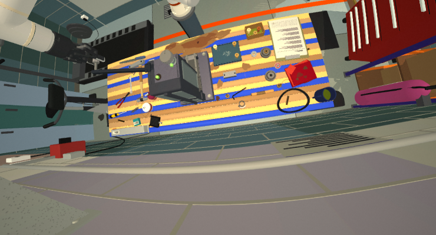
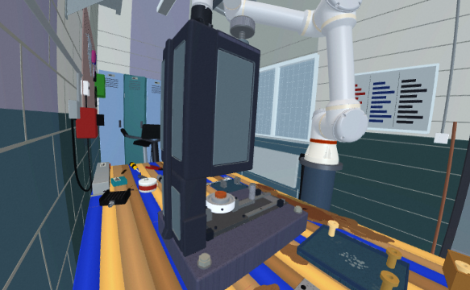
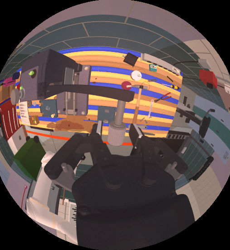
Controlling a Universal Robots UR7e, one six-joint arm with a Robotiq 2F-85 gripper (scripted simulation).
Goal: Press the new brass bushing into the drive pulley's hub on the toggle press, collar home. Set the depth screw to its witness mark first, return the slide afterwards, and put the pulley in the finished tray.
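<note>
The press lever's knurled grey handle knob (image 3: 116, 134) stands between the fingers of my gripper (image 3: 115, 133), which is open and holds nothing. The knob sits on a short post at the end of the long dark lever (image 3: 87, 90), which runs back to the toggle press (image 1: 178, 76) on the bench. Under the press's slide, on the fixture, sits the white drive pulley (image 2: 220, 202) with an orange-brown bushing (image 2: 220, 195) on its hub. A grey depth screw knob (image 2: 242, 27) tops the press. The finished tray (image 2: 351, 253) lies to the press's right with brass pegs.
The press's tall dark housing (image 2: 208, 133) hides my gripper from the second side camera. Hand tools, a hammer (image 3: 138, 102) and pliers (image 3: 162, 97), lie on the striped bench beyond the lever. A red box (image 1: 300, 72), spare pulleys (image 1: 270, 75) and a black belt loop (image 1: 293, 100) lie at the far end.
</note>
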